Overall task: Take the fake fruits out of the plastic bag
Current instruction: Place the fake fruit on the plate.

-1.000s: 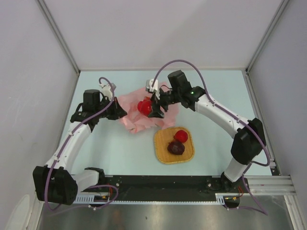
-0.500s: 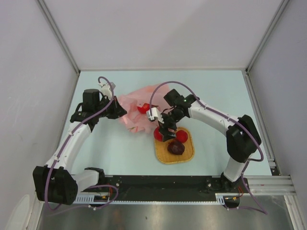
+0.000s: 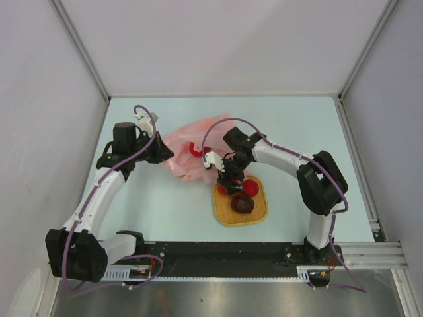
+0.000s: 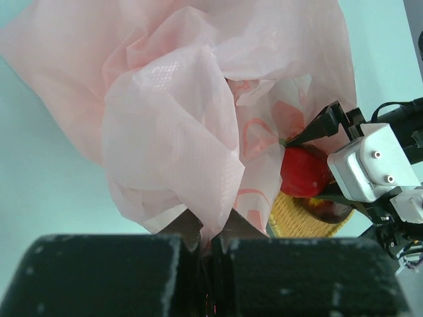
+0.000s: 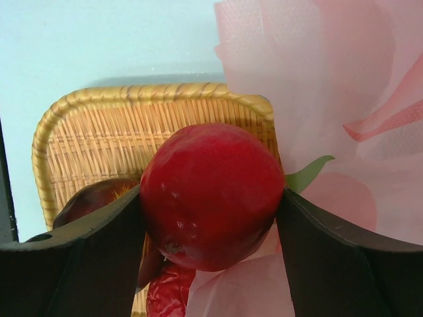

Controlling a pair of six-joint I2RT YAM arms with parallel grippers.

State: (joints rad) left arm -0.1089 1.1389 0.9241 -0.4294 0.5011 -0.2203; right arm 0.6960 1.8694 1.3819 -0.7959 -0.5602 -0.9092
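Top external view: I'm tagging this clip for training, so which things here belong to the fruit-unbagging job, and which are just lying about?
Part of the job: plastic bag, pinched by the left gripper; red fruit held in the right gripper; second red fruit and dark purple fruit, already out; woven basket under those two.
Just there: table.

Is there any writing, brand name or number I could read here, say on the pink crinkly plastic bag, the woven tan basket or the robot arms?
No text can be read anywhere.
On the pink translucent crinkly plastic bag: red printed curves show through the folds, too crumpled to read as letters.
On the white block on the right wrist: two small holes, no label.
On the woven tan basket and the glossy red fruit: no marking.
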